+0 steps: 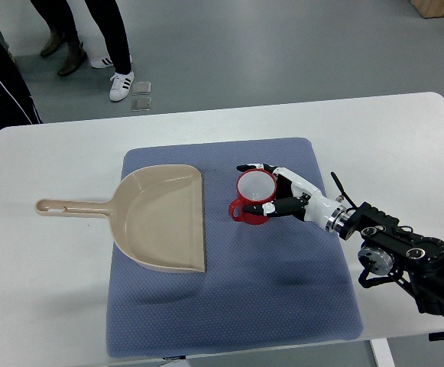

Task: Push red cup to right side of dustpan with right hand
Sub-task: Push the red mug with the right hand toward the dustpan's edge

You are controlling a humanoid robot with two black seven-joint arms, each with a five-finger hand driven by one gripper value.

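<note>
Reaching in from the picture's right edge at about four o'clock, the right arm [405, 252] stretches across the white table [46, 306] and plants the right hand [279, 191] squarely against the red cup [254, 196]. Look at those fingers [256, 167]: curved and parted, one set wrapping over the far rim at the cup's twelve o'clock, another black-tipped digit hooking round the near side at about five o'clock, so the cup sits cradled between them with the palm at its three o'clock. Whether they truly squeeze it or merely rest against it cannot be told from this height. The cup stands upright, open mouth to the camera, white inside, its handle poking out toward eight o'clock. It sits on the blue mat [229, 306], just beside the beige dustpan [164, 218], off the pan's straight open edge at three o'clock, near but apart from it. The dustpan lies flat across the mat's left part, its long handle running off toward nine o'clock onto bare tabletop. Up at eleven o'clock, beyond the table, a person's legs and shoes [121, 84] stand on the grey floor.
</note>
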